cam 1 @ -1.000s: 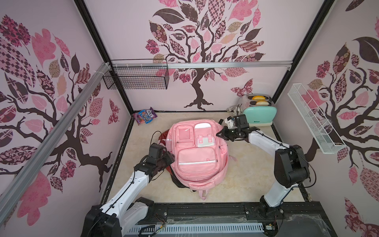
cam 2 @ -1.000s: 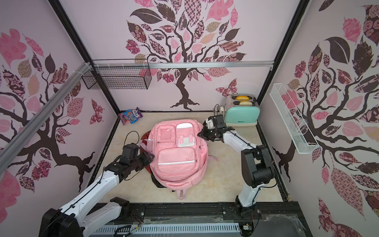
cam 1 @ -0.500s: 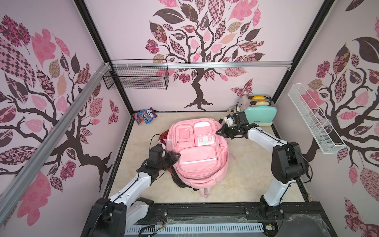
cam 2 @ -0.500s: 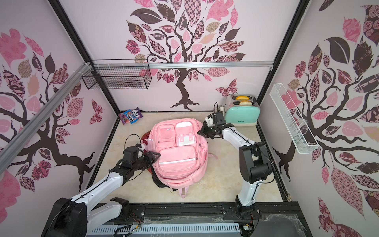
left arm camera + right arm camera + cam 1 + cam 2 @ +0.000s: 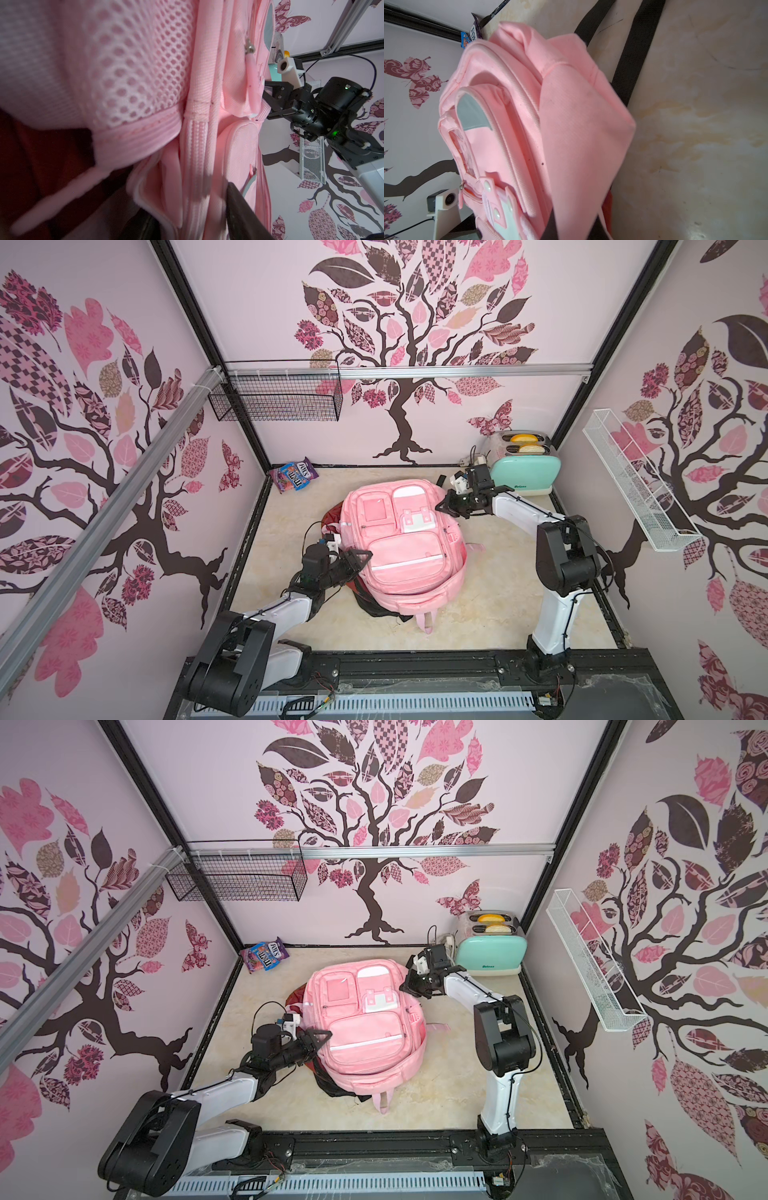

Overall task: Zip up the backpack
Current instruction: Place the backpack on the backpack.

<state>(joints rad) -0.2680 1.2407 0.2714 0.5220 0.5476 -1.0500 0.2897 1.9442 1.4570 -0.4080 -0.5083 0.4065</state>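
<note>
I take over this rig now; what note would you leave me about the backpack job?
Left gripper: jaws apart around the pink backpack's side fabric, grip unconfirmed.
Right gripper: shut on fabric at its far corner.
It lies front up on the table.
Done: no zipping seen; the side gapes, dark red material showing.
Left: zip the main opening closed.

Left arm point(image 5: 286, 608) and right arm point(image 5: 517, 510) — white shells, black joints, thin black cables point(image 5: 373, 68). Right gripper point(image 5: 266, 99) — black, screwed, green-lit, white camera point(image 5: 288, 68) atop.
</note>
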